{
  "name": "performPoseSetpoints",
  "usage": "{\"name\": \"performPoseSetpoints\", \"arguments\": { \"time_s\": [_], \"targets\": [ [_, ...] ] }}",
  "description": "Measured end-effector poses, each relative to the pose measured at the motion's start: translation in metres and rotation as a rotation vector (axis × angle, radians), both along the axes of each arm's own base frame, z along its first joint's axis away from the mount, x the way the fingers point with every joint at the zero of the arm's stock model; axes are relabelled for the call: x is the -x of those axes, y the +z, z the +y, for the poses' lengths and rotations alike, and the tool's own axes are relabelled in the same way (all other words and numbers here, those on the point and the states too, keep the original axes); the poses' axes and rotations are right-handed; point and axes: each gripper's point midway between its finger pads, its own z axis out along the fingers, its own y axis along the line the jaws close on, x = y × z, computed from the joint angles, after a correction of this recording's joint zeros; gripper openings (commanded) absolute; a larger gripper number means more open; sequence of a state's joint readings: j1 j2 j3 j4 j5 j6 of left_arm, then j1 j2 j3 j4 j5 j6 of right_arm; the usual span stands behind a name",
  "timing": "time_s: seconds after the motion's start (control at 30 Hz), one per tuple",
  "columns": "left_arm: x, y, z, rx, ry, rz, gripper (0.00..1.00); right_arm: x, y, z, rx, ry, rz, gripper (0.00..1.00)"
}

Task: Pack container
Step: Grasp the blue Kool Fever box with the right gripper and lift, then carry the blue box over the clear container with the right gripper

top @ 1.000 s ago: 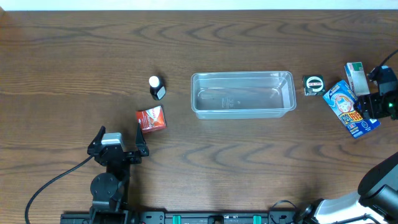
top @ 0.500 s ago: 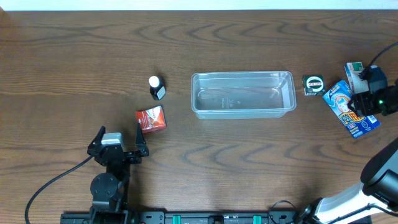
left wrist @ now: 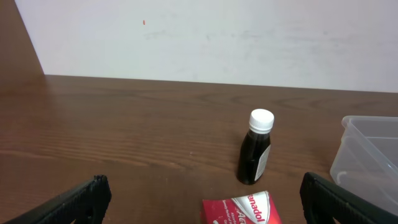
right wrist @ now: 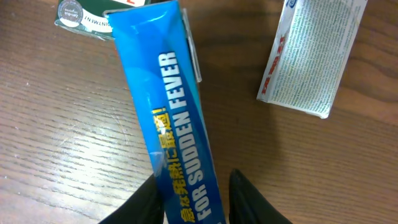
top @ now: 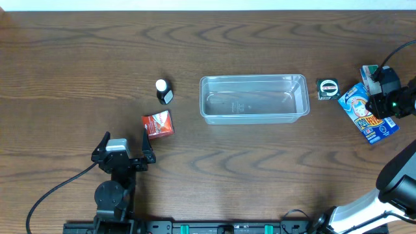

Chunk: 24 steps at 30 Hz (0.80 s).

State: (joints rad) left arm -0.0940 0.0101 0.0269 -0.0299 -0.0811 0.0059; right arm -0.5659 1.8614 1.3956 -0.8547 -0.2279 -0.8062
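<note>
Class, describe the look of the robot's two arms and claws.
Both arms are black. The left arm has a round joint, a grey block behind its claw with two tapered black fingers, and a black cable trailing away. The right arm carries a green light, a thin cable loop and a pale base segment.

Dark wood-grain table (top: 78,52) (evenly lit) meets plain white wall (left wrist: 249,37).

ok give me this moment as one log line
left claw open, holding nothing | right claw around blue box, grip unclear | container empty
</note>
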Motion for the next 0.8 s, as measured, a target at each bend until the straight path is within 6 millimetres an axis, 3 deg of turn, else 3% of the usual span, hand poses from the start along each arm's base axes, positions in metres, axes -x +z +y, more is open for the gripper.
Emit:
{"name": "performPoseSetpoints", "arguments": {
  "time_s": [0.13,0.53,0.63,0.8],
  "targets": [
    [0.000,0.000,0.000,0.000,0.000,0.000,0.98,0.000,0.000,0.000,0.000,-0.002,0.001,0.13],
    [0.000,0.000,0.000,0.000,0.000,0.000,0.98,-0.002,0.004,0.011,-0.021,-0.019,0.015,0.21],
    [0.000,0.000,0.000,0.000,0.000,0.000,0.98,-0.005,0.019,0.017,-0.019,-0.010,0.009,0.20],
    [0.000,0.000,0.000,0.000,0.000,0.000,0.98,-0.021,0.066,0.033,0.013,0.038,-0.055,0.17]
  ]
}}
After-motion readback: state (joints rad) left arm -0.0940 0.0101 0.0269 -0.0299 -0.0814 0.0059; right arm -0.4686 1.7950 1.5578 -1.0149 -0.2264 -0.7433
